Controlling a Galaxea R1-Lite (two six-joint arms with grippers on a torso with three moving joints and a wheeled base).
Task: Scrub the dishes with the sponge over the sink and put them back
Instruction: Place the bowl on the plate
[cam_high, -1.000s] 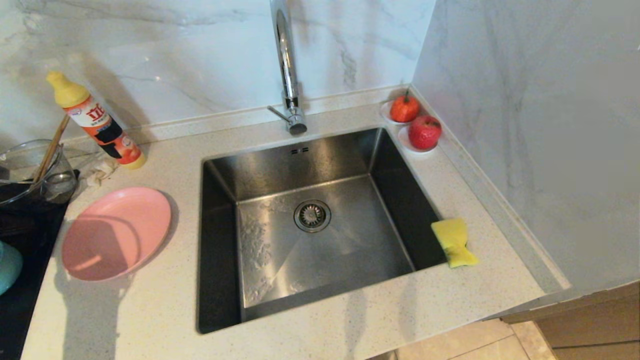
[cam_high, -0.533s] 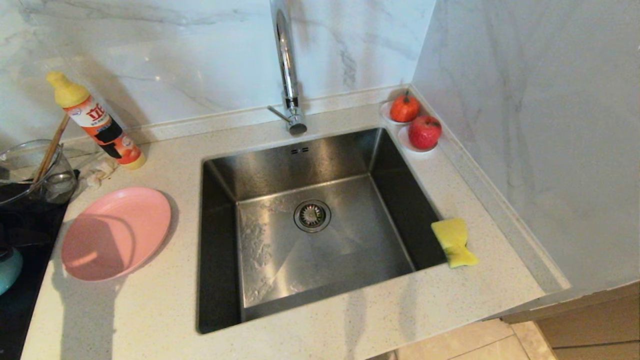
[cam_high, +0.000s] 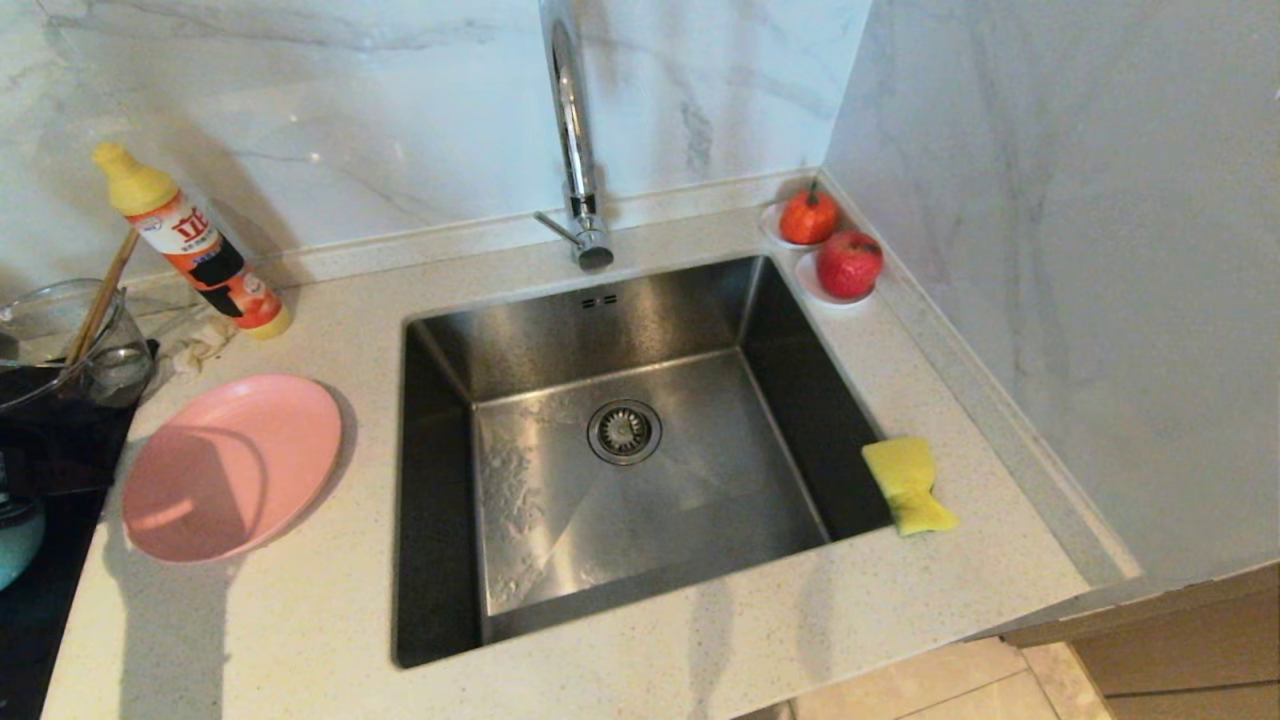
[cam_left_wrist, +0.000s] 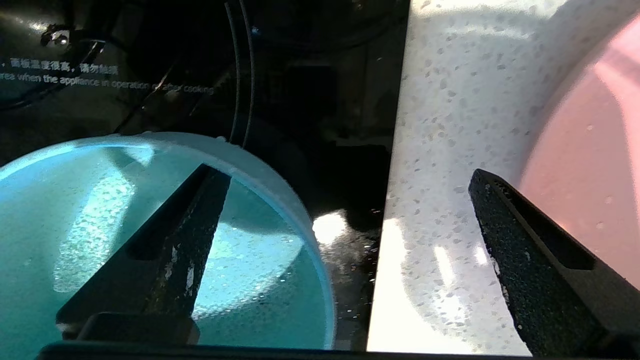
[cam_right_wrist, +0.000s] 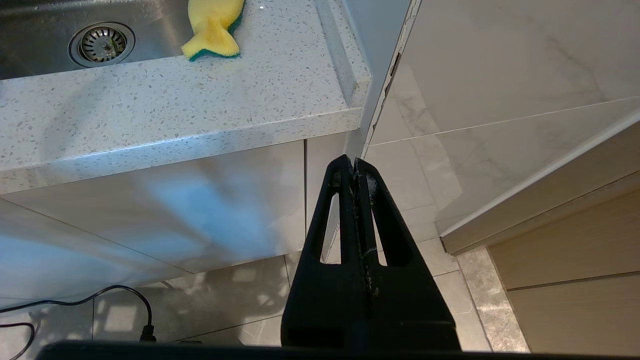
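The teal bowl (cam_left_wrist: 100, 225) stands on the black hob (cam_left_wrist: 300, 100) at the counter's left end; only a sliver of the bowl (cam_high: 14, 545) shows in the head view. My left gripper (cam_left_wrist: 346, 172) is open and wide above the bowl's rim. One finger (cam_left_wrist: 175, 240) hangs over the bowl's inside, the other (cam_left_wrist: 525, 250) over the counter beside the pink plate (cam_left_wrist: 590, 165). The plate (cam_high: 232, 465) lies flat, left of the sink (cam_high: 560, 330). The yellow sponge (cam_high: 908, 485) rests on the sink's right rim. My right gripper (cam_right_wrist: 354, 160) is shut and empty, parked just beyond the counter's front edge.
A detergent bottle (cam_high: 190, 240) and a glass bowl (cam_high: 60, 340) with chopsticks stand behind the plate. The tall tap (cam_high: 575, 140) rises behind the sink. Two red fruits (cam_high: 830, 245) sit in the back right corner, where a wall closes the right side.
At the head view's left edge, less of the teal bowl shows, as a dark shape has come over it. Plate, sponge and right arm have not moved.
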